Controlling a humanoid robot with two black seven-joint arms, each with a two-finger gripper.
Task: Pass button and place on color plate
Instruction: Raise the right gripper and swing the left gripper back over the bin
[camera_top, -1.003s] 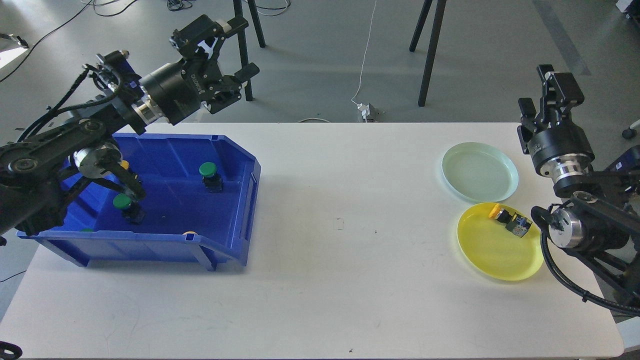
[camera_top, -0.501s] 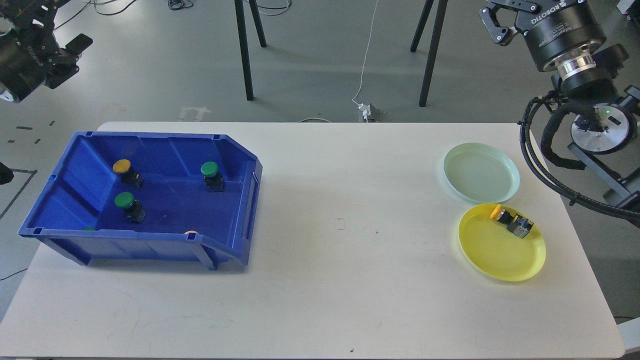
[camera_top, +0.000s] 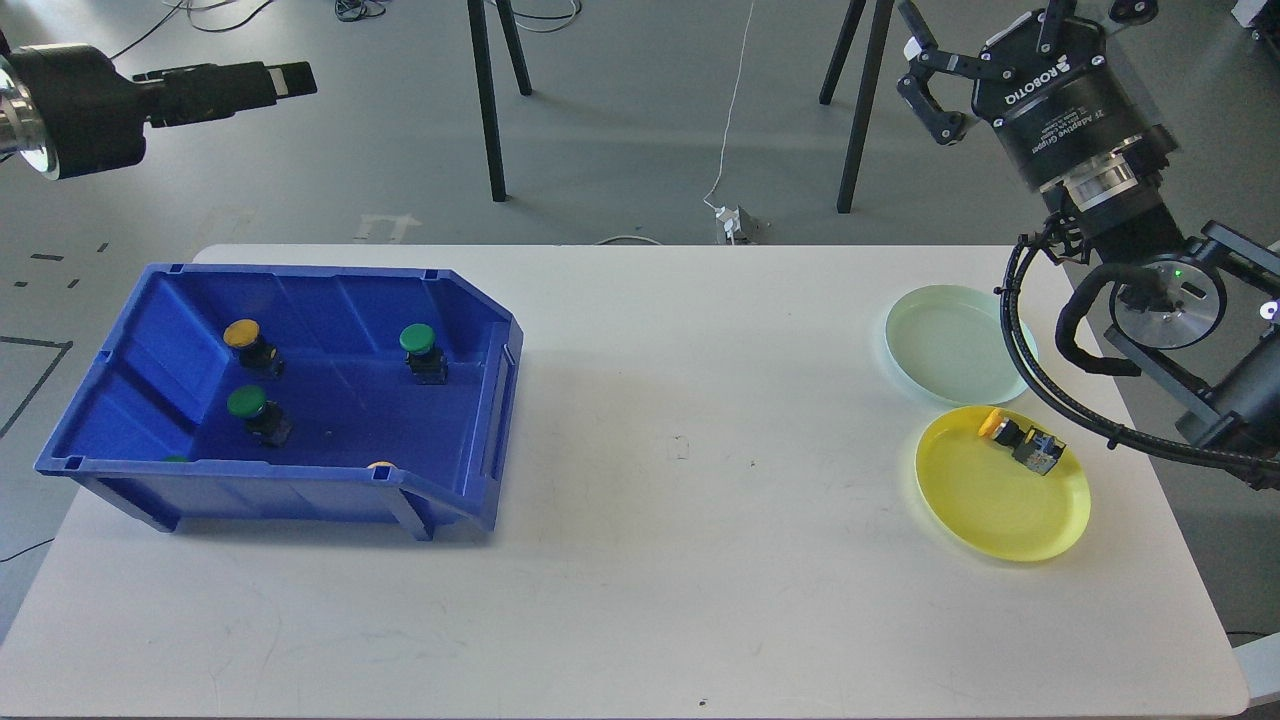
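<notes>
A blue bin (camera_top: 497, 400) at the table's left holds a yellow-capped button (camera_top: 245, 338), two green-capped buttons (camera_top: 418, 345) (camera_top: 250, 408), and two more half hidden behind its front wall. A yellow plate (camera_top: 990, 530) at the right holds a yellow-capped button (camera_top: 1020, 440) lying on its side. A pale green plate (camera_top: 950, 350) behind it is empty. My left gripper (camera_top: 285, 80) is high at the top left, beyond the table, edge-on and holding nothing I can see. My right gripper (camera_top: 1005, 35) is high at the top right, its fingers spread and cut off by the frame's top edge.
The white table (camera_top: 680, 560) stretches between the bin and the plates. My right arm's black cables (camera_top: 1040, 370) hang over the right edge of the pale green plate. Stand legs and cables are on the floor behind the table.
My left arm has lifted off the bin to the top left. My right arm has risen from beside the plates to the top right. Buttons and plates have not moved.
</notes>
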